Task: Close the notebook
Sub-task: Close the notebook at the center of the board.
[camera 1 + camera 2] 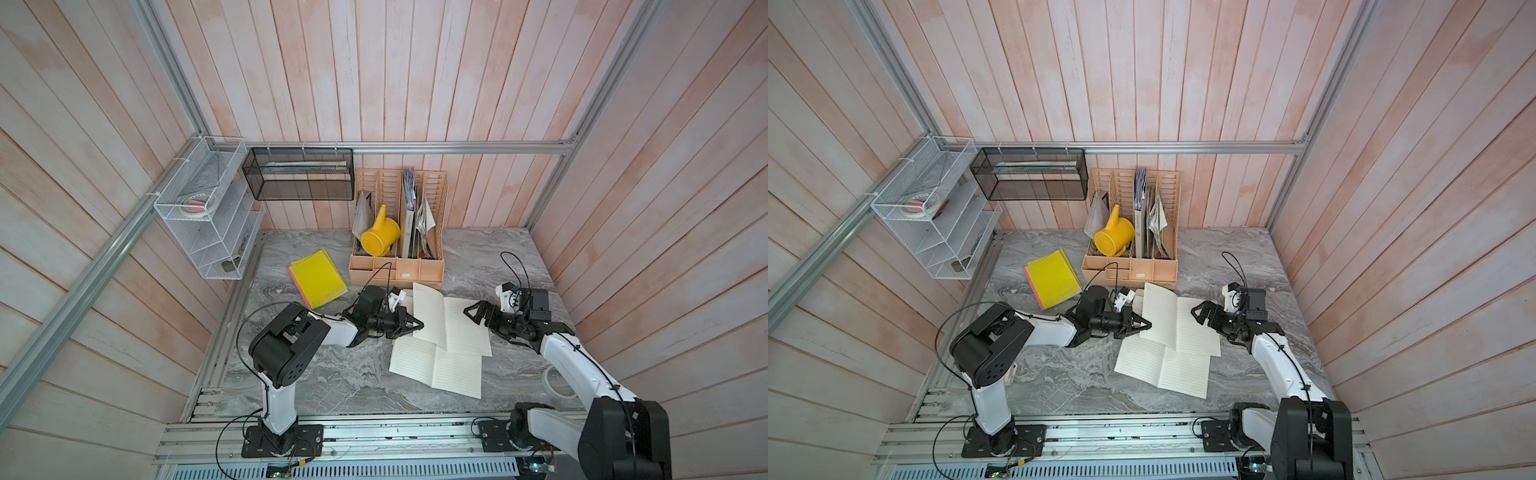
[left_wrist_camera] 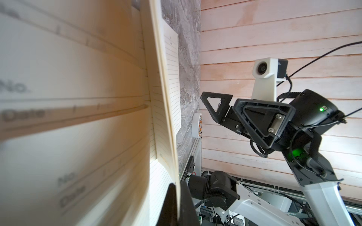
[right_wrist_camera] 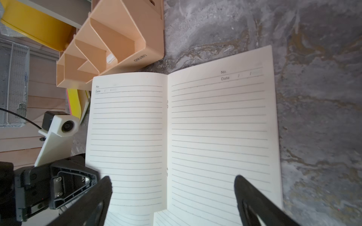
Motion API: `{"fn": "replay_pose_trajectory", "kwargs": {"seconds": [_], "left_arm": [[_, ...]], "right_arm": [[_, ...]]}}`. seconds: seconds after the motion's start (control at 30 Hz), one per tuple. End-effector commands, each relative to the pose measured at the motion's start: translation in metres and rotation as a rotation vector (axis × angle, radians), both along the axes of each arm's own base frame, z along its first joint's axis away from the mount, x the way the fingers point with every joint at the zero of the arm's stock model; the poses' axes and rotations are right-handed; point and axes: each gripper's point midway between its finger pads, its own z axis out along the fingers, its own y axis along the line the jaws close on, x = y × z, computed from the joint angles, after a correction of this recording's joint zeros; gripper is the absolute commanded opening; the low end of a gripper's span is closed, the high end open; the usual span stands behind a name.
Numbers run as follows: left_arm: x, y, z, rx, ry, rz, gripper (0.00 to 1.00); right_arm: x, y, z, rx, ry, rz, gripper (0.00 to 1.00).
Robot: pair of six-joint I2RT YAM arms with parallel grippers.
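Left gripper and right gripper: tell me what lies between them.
The upper open notebook spans that stretch: the left gripper pinches its raised left page, the right gripper hangs open over its right page. Both top views show it.

bright, even diffuse light, shadows soft. both top views: wide-angle bends wall planks (image 1: 83,232) at edges. left wrist: near notebook (image 2: 68,146) pages badly blurred, warm backlit glow. right wrist mostly sharp.

I list on the grey marbled table (image 1: 324,374): yellow folder (image 1: 318,279), far left; file organizer (image 1: 397,272), back; open notebook (image 1: 465,328), middle, overlapping second notebook (image 1: 436,370); tape roll (image 2: 196,125), right.
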Motion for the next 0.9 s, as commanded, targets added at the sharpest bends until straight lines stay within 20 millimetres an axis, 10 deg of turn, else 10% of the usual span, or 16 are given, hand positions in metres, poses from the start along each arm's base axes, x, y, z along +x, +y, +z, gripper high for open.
{"fn": "replay_pose_trajectory", "kwargs": {"seconds": [0.0,0.23,0.87], "left_arm": [[0.006,0.005,0.041,-0.013,-0.076,0.009,0.0],[0.002,0.046,0.079,0.045,-0.13,0.087,0.0],[-0.068,0.178,0.029,0.451,0.075,0.299,0.0]], "right_arm": [[-0.006,0.01,0.001,-0.021,0.03,0.023,0.98],[-0.004,0.036,0.0,0.012,0.018,0.069,0.98],[0.004,0.126,0.012,0.098,-0.027,0.299,0.98]]}}
